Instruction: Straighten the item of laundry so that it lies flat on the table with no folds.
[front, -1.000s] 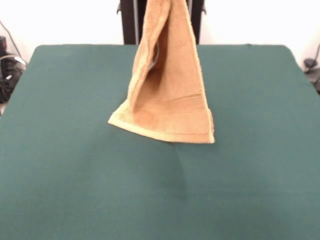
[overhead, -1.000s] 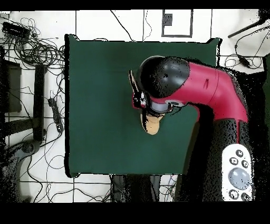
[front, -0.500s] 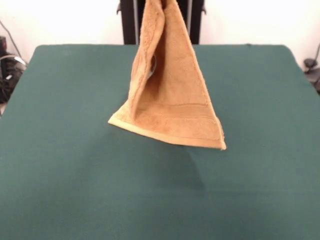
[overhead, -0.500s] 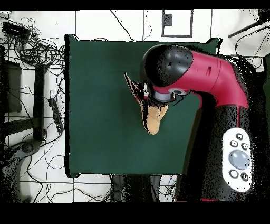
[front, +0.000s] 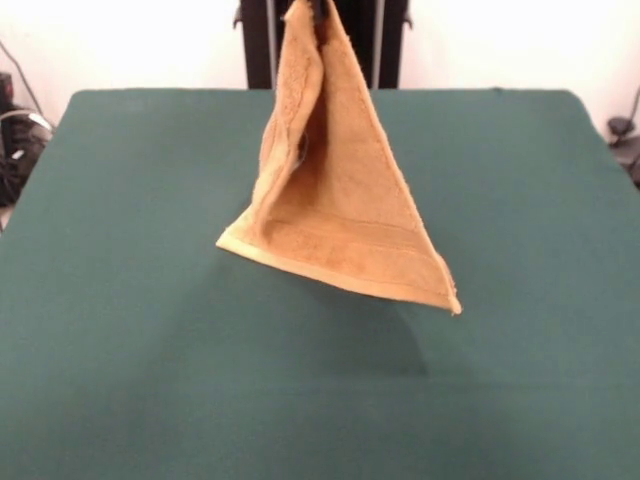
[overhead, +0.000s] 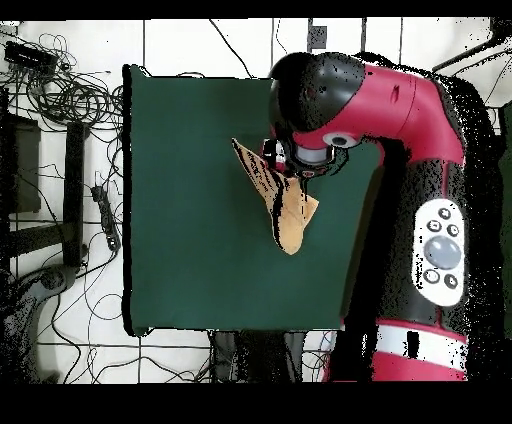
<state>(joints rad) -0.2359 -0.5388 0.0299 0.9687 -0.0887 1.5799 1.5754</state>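
Gripper barely showing at the top edge, clamped on the peak of the hand towel. Towel hanging tent-like, folded, hemmed lower edge slanting, one low corner near or touching the green table, mid-table.

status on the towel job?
Gripper at top edge, jaws hidden. Towel hangs from it, folded, not flat; lower left corner looks near the table. Nothing in the way.

Robot lab, floor cables, green table
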